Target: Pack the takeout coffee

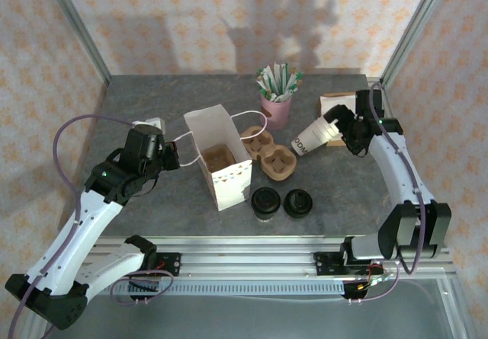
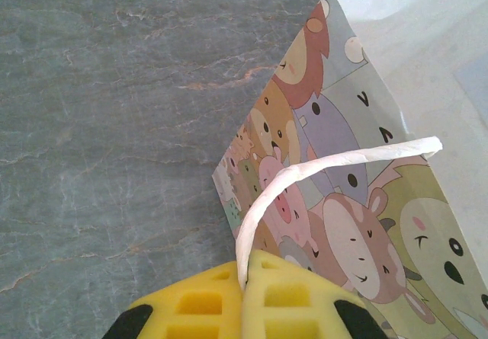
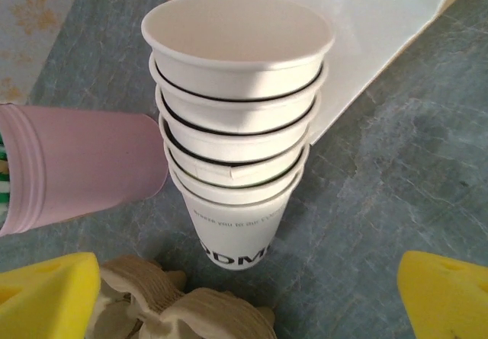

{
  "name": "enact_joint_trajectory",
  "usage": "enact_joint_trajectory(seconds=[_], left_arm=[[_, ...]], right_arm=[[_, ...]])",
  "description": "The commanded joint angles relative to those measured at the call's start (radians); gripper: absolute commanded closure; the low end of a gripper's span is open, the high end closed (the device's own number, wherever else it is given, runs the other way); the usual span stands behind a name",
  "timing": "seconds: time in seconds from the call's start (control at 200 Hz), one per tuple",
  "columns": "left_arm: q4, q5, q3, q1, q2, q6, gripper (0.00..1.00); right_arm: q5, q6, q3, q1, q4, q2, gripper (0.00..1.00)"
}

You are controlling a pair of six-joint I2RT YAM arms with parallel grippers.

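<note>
We are pinching the handle (image 2: 320, 164) of the bag (image 1: 221, 160) with our left end effector (image 2: 244, 278). Our right arm is arching forward, its end effector (image 1: 339, 126) spread at the cup stack (image 3: 238, 126). The takeout coffee (image 1: 265, 200) is sitting on the counter (image 1: 152, 110) just beside the bag.

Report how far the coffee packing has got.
Done: the paper bag stands open. In hand: the left pincer is shut on the bag's handle, while the right pincer is open, facing the stack of cups. Left: the takeout coffee sits on the table just outside the bag, not yet gripped or packed.
</note>
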Motion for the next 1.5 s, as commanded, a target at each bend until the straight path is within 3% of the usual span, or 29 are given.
enact_joint_trajectory(seconds=[0.0, 0.425, 0.751, 1.491], left_arm=[[-0.018, -0.02, 0.018, 0.007, 0.0, 0.005, 1.0], [-0.001, -0.014, 0.009, 0.007, 0.013, 0.002, 1.0], [0.014, -0.006, 0.006, 0.007, 0.025, -0.006, 1.0], [0.025, -0.013, -0.002, 0.007, 0.026, -0.006, 1.0]], right_arm=[[0.002, -0.042, 0.029, -0.005, 0.063, 0.034, 0.01], [0.062, -0.116, 0.055, -0.007, 0.138, 0.167, 0.01], [0.086, -0.084, 0.02, -0.007, 0.247, 0.185, 0.01], [0.139, -0.033, 0.04, -0.007, 0.281, 0.289, 0.01]])
